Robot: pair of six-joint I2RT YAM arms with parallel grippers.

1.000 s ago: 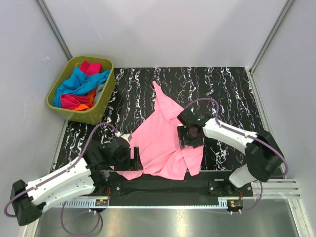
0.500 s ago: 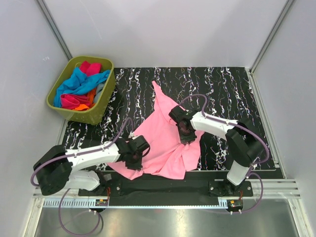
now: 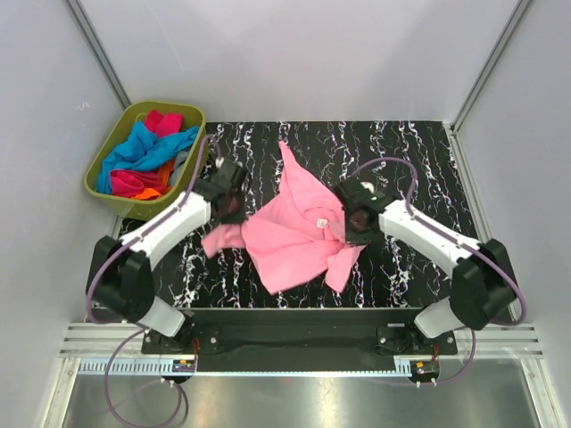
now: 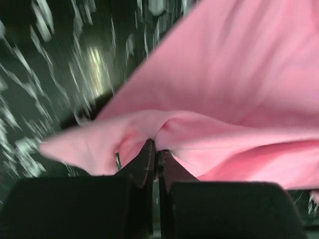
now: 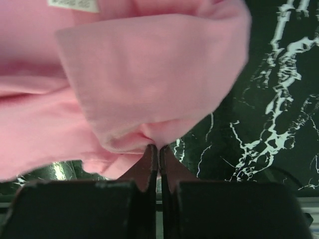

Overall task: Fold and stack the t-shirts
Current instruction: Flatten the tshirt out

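A light pink t-shirt (image 3: pixel 290 227) lies crumpled across the middle of the black marbled table (image 3: pixel 419 160). My left gripper (image 3: pixel 228 207) is shut on the shirt's left edge, and a flap of cloth hangs below it. In the left wrist view the closed tips (image 4: pixel 155 149) pinch a pink fold (image 4: pixel 209 134). My right gripper (image 3: pixel 358 225) is shut on the shirt's right edge. The right wrist view shows its tips (image 5: pixel 158 148) clamped on a rolled pink hem (image 5: pixel 149 84). A white label (image 3: pixel 322 222) shows near the right gripper. More t-shirts (image 3: pixel 143 159) in blue, magenta and orange fill the bin.
An olive-green bin (image 3: pixel 190 186) stands at the table's back left corner, just left of my left gripper. Grey walls enclose the table on three sides. A metal rail (image 3: pixel 294 337) with the arm bases runs along the near edge.
Both grippers have closed on the pink shirt. The left arm has swung from the near edge up toward the bin, dragging the shirt away from the rail. The right gripper has shifted slightly right.
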